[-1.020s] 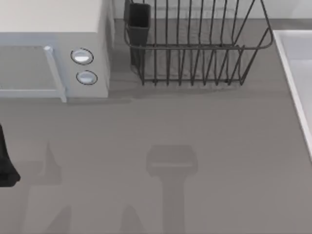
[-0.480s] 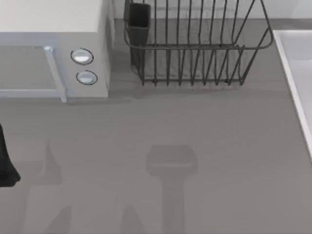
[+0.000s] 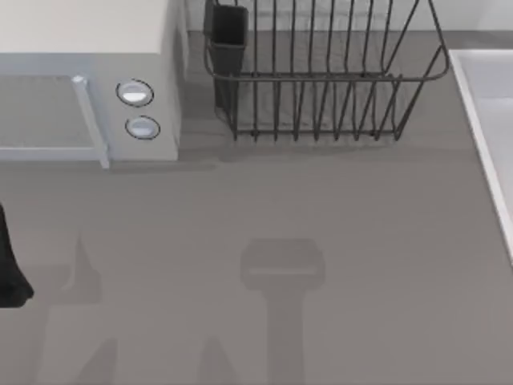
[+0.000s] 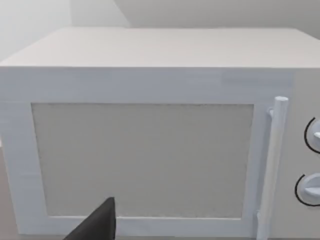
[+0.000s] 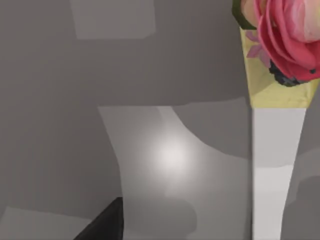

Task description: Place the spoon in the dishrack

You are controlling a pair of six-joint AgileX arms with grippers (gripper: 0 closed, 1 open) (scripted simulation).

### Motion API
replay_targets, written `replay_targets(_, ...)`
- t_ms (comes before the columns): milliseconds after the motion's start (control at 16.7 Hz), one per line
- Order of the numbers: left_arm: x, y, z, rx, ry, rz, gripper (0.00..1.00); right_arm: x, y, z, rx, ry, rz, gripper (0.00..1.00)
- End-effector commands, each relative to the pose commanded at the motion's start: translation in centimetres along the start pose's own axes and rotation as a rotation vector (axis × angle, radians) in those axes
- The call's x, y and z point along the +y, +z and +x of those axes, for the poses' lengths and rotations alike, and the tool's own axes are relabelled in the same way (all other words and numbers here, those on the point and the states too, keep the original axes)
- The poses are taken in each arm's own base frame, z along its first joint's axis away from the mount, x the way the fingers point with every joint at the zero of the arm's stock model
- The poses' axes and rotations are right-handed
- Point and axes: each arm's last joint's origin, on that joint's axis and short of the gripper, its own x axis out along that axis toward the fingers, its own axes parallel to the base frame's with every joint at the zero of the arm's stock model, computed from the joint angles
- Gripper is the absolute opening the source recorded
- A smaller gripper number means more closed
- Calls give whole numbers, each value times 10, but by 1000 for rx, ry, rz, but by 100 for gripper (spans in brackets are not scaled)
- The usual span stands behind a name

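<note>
Left hand (image 4: 95, 225) a dark tip facing the microwave (image 4: 150, 150), grip impossible to tell; right hand (image 5: 102, 222) likewise unreadable. Dishrack (image 3: 321, 76) just beside the microwave, apparently empty, corner cup (image 3: 228, 40) too. Spoon unseen; finding and grasping it likely comes first.

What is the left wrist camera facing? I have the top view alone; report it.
Observer: The microwave front, square on, with its door shut. A dark tip of the left hand shows in front of it.
Operator: Now give me the right wrist camera.
Observer: A pink flower in a pale yellow holder, over a grey surface. A dark tip of the right hand shows nearer the camera.
</note>
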Motion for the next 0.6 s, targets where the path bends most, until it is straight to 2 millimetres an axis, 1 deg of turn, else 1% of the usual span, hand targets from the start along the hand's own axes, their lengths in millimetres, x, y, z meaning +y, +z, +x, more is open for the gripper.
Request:
replay_targets(60, 0, 0, 0, 0, 0, 0, 100, 0, 0, 0, 0, 0, 0, 0)
replay_targets(480, 0, 0, 0, 0, 0, 0, 100, 0, 0, 0, 0, 0, 0, 0)
replay_targets(540, 0, 0, 0, 0, 0, 0, 100, -1, 1, -22, -33, -4, 4, 0)
replay_targets(600, 0, 0, 0, 0, 0, 0, 100, -1, 2, -22, -33, -4, 4, 0)
